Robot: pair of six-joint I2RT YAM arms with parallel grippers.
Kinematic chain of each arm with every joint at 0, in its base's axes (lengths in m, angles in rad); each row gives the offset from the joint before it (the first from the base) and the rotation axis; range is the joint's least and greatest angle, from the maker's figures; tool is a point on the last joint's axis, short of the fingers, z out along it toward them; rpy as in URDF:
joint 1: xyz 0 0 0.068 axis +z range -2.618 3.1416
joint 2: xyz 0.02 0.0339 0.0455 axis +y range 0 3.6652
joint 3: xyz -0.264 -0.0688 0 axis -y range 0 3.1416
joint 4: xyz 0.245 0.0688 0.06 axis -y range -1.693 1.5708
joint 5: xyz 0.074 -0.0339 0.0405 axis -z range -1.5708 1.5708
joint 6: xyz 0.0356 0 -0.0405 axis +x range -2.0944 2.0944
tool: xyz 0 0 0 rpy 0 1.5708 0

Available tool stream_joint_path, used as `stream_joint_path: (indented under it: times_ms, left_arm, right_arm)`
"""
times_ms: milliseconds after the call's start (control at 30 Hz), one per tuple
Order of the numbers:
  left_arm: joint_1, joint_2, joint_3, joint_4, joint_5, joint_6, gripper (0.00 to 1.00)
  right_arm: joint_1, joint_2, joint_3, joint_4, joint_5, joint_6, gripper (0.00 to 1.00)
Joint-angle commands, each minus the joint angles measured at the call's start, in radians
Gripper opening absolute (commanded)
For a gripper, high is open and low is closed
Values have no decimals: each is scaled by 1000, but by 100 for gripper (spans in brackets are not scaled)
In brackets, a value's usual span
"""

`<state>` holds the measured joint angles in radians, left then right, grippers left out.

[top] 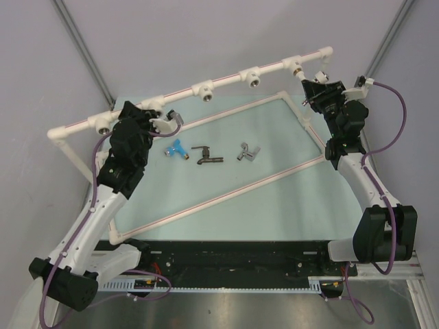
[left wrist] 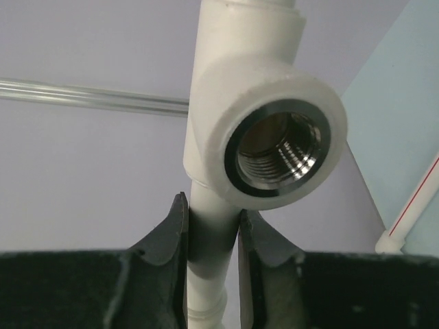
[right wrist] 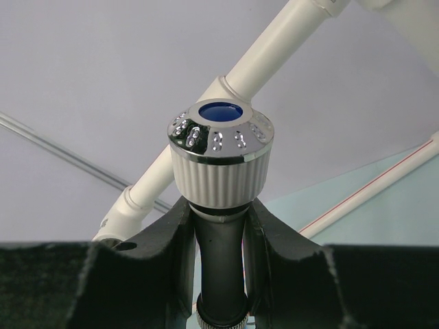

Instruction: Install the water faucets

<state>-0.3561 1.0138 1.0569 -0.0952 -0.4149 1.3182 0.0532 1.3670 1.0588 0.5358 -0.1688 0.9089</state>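
Three water faucets lie on the pale green mat: a blue one (top: 177,149), a dark one (top: 206,156) and a silver-grey one (top: 247,152). My right gripper (top: 317,88) (right wrist: 219,205) is shut on the dark stem of a fourth faucet (right wrist: 219,154). That faucet has a white ribbed knob with a chrome, blue-centred cap, and it sits just below the rightmost tee fitting (top: 296,66). My left gripper (top: 170,120) (left wrist: 211,205) is shut on the white pipe (left wrist: 209,240) right under a tee fitting (left wrist: 274,130), whose threaded metal socket is bare.
The raised white pipe rail (top: 226,79) carries several tee fittings along the back, from far left to far right. A flat frame of thin white pipe (top: 226,197) lies on the mat around the loose faucets. Grey walls close in behind.
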Motion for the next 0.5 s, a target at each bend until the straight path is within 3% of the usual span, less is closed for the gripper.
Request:
stream_joint_path:
  times_ms: [0,267,467]
  left_arm:
    - [-67,-66,26,68,-39,-132,0]
    - [-147,-116,-41,43,-96,-220,0]
    - [-147,-165,-135,132,-88,-226,0]
  right_arm:
    - [11,-20,64,105,28,-45,0]
    - [23,-26,64,112,40,-120,0]
    - [28,-20,64,125,32,-195,0]
